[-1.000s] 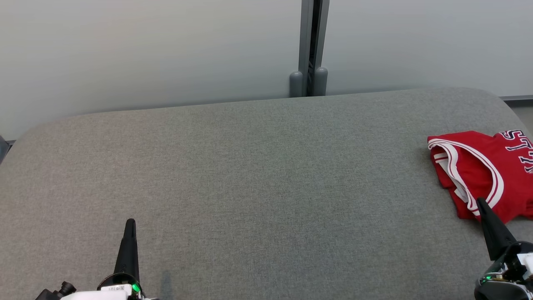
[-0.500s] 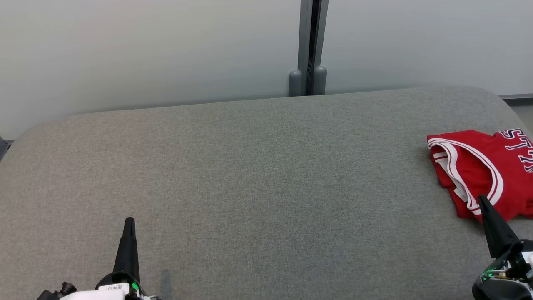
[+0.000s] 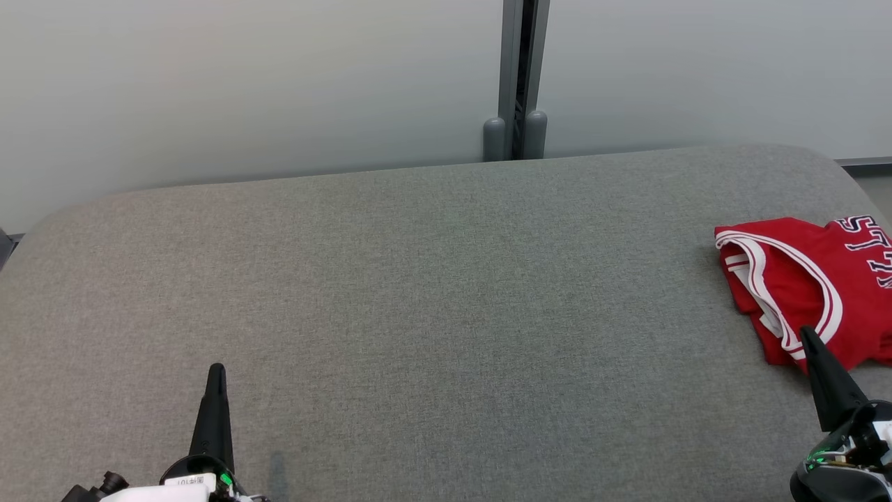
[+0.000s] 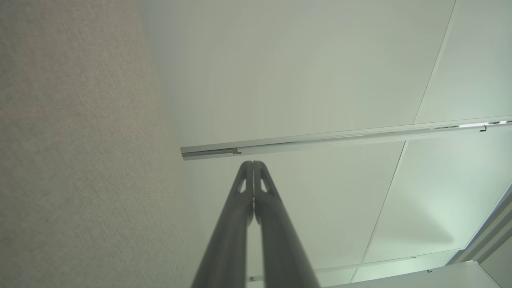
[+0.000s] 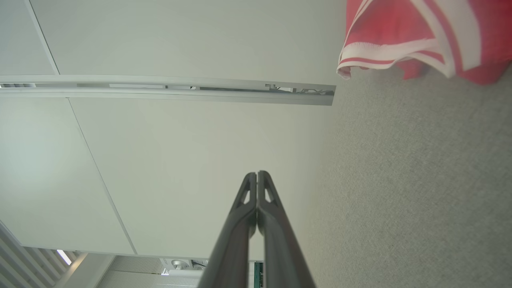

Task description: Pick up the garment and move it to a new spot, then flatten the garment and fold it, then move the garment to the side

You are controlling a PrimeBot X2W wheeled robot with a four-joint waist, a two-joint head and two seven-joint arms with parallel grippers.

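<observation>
The right hand (image 3: 807, 335) is hovering with its two dark fingers pressed together, gripping nothing. Just ahead of it and slightly to its right, the folded red garment (image 3: 787, 279) with white trim is lying on the grey tabletop (image 3: 446, 314), seemingly stretching rightward past the picture's edge. The left hand (image 3: 217, 371), also closed and empty, is sitting well apart from it. The garment's dark lettering is showing upside down and cut off, so it is unreadable.

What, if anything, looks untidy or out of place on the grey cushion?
The red garment lies in a loose, uneven fold near the right edge of the grey cushion, its layers bunched. Otherwise nothing stands out: no spill, no damage visible.
</observation>
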